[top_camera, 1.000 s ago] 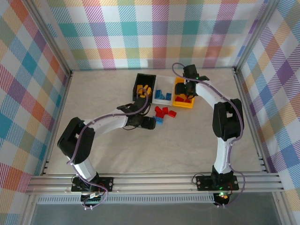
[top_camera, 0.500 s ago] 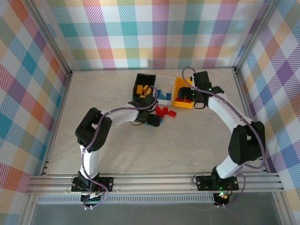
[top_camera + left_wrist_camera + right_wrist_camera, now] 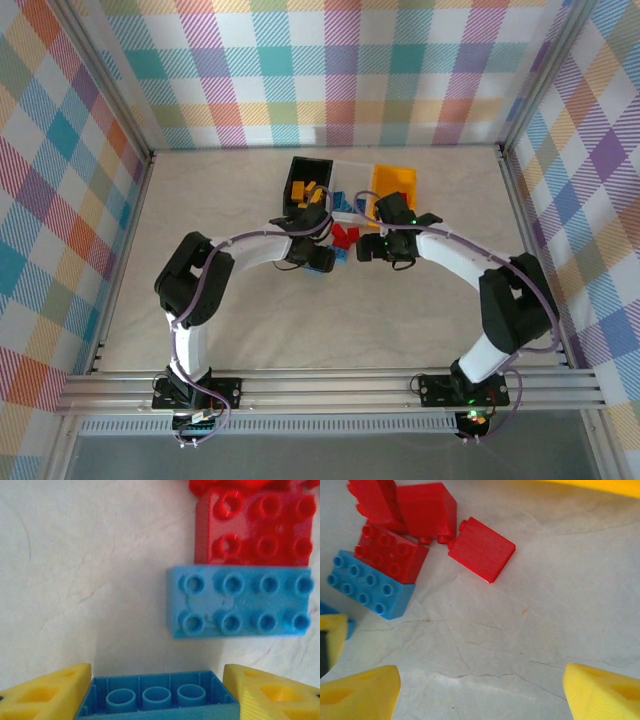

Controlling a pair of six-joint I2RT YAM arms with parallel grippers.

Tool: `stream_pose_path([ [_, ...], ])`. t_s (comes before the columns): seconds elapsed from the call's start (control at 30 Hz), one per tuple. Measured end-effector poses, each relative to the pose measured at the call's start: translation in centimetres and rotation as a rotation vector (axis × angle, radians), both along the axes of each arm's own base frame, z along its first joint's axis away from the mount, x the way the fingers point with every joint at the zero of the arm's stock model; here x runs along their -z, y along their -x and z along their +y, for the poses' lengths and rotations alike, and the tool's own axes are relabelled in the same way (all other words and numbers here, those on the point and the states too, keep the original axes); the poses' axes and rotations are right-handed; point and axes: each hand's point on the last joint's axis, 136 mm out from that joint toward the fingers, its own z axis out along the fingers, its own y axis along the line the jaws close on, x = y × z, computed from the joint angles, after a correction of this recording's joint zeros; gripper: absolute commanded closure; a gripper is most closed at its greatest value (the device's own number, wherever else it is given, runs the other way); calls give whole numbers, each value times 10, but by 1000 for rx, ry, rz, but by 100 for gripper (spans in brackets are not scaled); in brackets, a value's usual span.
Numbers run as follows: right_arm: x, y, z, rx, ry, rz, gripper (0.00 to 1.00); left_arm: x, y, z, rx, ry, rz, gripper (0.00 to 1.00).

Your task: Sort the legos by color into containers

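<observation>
left gripper [image 3: 157, 692] pinches a blue brick [image 3: 157, 700], hollow side showing, at the pile's edge, where a second blue brick [image 3: 237, 602] touches a red brick [image 3: 257, 527]. right gripper [image 3: 480, 690] gapes over bare table [image 3: 530, 630]. bins [image 3: 395, 180] lie just beyond.
</observation>
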Motion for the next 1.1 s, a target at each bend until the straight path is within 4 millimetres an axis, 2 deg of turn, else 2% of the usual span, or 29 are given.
stream_pose_path([
  [0.1,19,-5,0,4,31,35,16,-14,7,7,-2,-4,-3,43],
  [0.23,38,-18,4,11,64,57,18,-51,7,13,-13,27,-61,43],
  [0.33,42,-32,7,20,78,41,19,-78,3,18,-30,50,-104,42],
  [0.47,43,-49,12,28,87,14,21,-111,-19,19,-54,80,-158,42],
  [0.67,49,-64,17,20,91,-11,27,-157,-70,-1,-51,135,-264,42],
  [0.8,50,-65,17,0,104,-15,36,-159,-97,-11,-53,142,-280,41],
  [0.97,51,-66,14,-15,113,-26,50,-140,-120,-23,-52,138,-260,41],
  [1.1,50,-66,14,-20,102,-49,53,-129,-136,-35,-47,144,-253,41],
])
